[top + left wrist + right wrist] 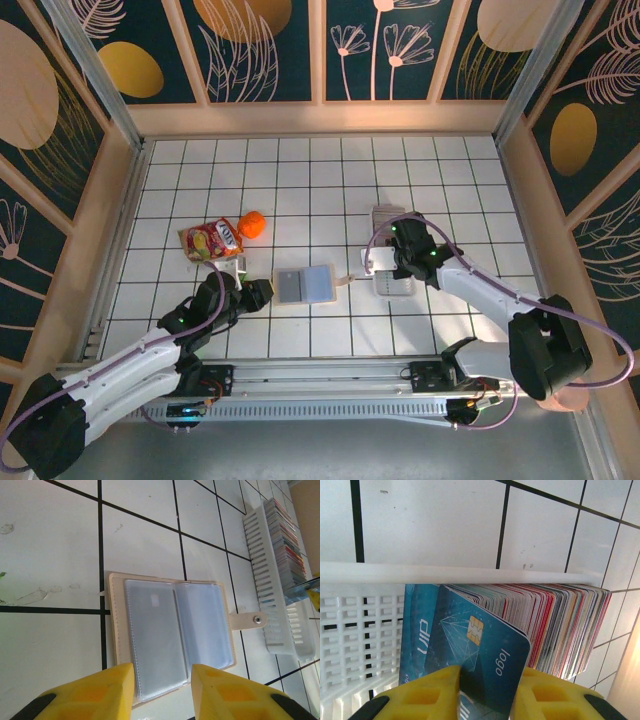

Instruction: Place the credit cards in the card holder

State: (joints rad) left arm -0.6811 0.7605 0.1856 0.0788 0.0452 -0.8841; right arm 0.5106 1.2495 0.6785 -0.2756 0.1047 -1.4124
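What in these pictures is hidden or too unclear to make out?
- Right wrist view: the blue card's lower end is cut off by the bottom edge, so whether the right hand grips it is unclear.
- Top view: the right arm covers much of the tray.
- Left wrist view: the left hand hides part of the holder's near edge.
- Top view: the pouch's print is too small to read.

Card holder point(303, 284) laid open mid-table. Tray point(384, 214) set just right of it, cards point(555, 625) stood in row inside. Packet point(211, 240) and ball point(252, 224) placed side by side, behind-left.
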